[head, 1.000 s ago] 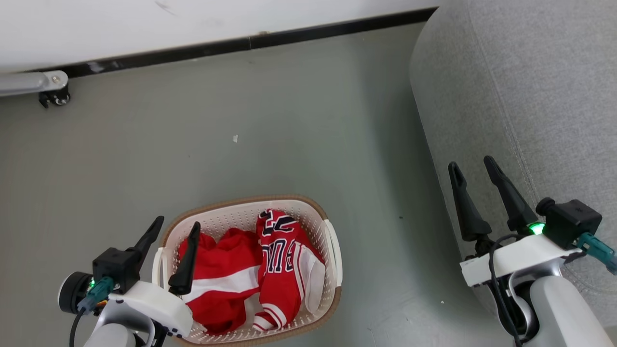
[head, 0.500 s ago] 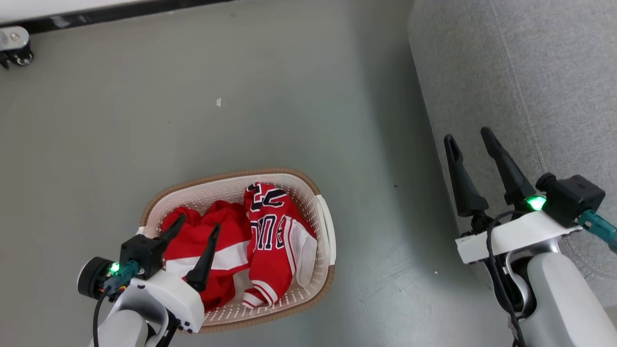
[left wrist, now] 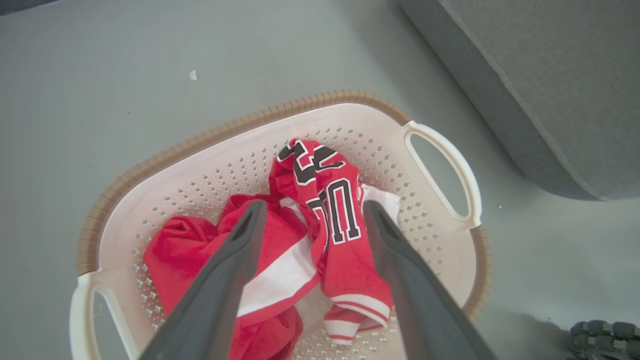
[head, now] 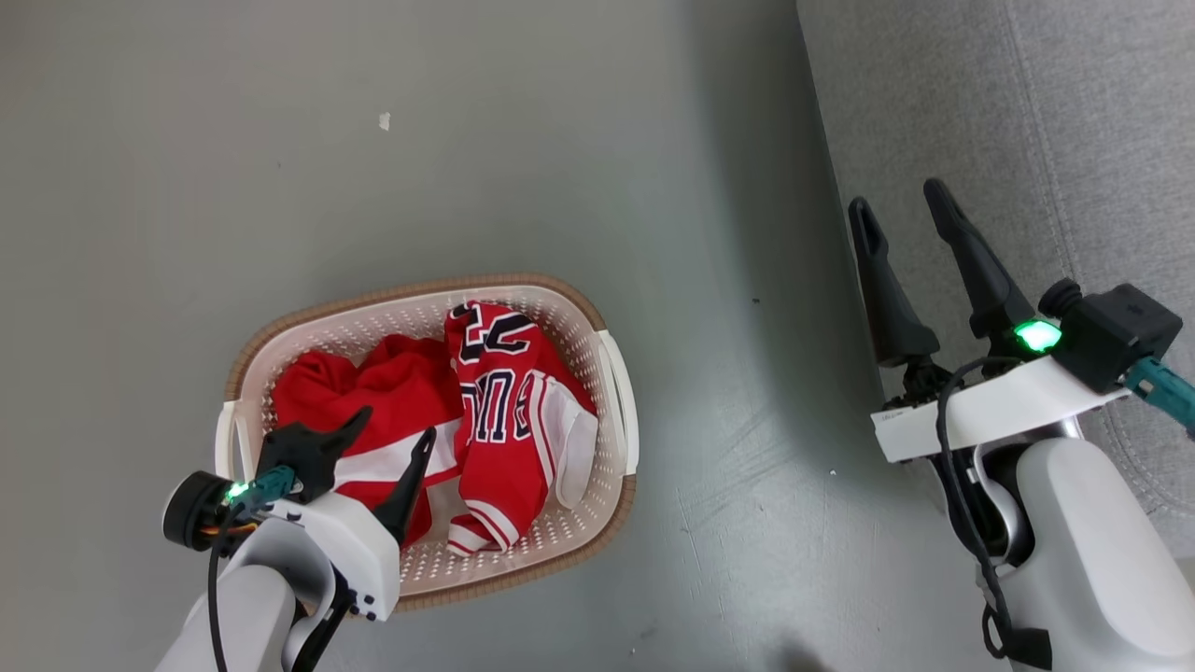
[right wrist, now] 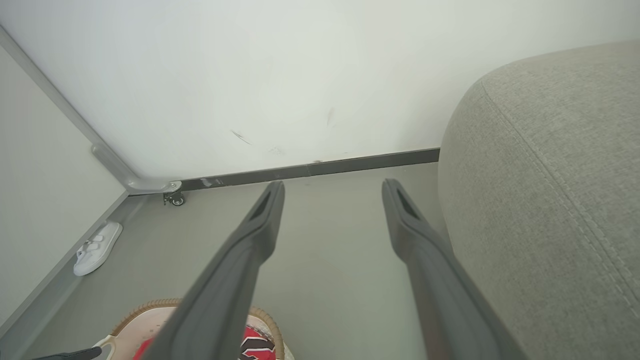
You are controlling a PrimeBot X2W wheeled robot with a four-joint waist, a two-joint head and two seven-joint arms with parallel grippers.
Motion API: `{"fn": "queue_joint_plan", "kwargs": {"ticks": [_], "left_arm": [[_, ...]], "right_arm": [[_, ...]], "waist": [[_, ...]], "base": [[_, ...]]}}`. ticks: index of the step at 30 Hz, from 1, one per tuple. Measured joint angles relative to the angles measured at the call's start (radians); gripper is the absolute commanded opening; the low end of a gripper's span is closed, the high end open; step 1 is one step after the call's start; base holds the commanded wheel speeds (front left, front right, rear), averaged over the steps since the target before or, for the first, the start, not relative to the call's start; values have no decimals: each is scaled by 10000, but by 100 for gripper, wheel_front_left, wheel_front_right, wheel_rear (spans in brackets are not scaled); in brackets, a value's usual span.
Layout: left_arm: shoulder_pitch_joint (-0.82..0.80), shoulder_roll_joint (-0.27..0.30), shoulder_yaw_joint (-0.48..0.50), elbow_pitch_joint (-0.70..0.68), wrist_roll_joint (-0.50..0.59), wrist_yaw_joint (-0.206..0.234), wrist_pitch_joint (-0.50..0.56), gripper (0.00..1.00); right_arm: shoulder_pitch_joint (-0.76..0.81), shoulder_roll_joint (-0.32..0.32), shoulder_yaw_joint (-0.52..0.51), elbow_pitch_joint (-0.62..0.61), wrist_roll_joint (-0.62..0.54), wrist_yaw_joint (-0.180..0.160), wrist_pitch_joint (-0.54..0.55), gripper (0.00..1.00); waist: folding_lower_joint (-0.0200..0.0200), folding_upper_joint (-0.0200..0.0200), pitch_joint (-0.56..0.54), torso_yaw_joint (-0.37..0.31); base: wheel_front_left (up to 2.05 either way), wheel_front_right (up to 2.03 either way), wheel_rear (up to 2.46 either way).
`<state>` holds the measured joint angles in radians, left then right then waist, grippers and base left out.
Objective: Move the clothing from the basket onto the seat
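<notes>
Clothing (head: 504, 420) lies in the basket (head: 411, 286), none visible on the seat (head: 1027, 112) yet. My left gripper (head: 397, 422) hovers over it, spread, empty; my right gripper (head: 896, 196) gapes likewise.

You get soft, even, fairly bright light with no glare on the floor (head: 467, 140). It comes from the right, since the seat (head: 1027, 112) lays a broad, blurry-edged shadow on the floor along its left side. The head view is sharp, but in the wrist views the fingers (left wrist: 220, 290) of your left gripper (left wrist: 314, 206) and the fingers (right wrist: 430, 270) of your right gripper (right wrist: 332, 187) go soft and stretched near the lens, and the far white wall (right wrist: 300, 75) is almost washed out.
</notes>
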<state>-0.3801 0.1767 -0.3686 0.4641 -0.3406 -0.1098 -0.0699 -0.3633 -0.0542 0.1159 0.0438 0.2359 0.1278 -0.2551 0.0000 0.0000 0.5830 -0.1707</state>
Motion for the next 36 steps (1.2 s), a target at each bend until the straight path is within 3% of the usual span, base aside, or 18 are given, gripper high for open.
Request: {"fn": "queue_joint_plan", "kwargs": {"ticks": [28, 36], "left_arm": [[-2302, -119, -1580, 2059, -44, -167, 351, 100], [-2969, -132, -2080, 2422, -518, -169, 600, 100]], "right_arm": [[-1304, 4, 270, -364, 581, 0, 0, 100], [-1600, 2, 316, -412, 702, 0, 0, 100]], "waist": [[0, 0, 2134, -429], [0, 0, 2642, -616]], "base": [[0, 0, 0], [0, 0, 0]]}}
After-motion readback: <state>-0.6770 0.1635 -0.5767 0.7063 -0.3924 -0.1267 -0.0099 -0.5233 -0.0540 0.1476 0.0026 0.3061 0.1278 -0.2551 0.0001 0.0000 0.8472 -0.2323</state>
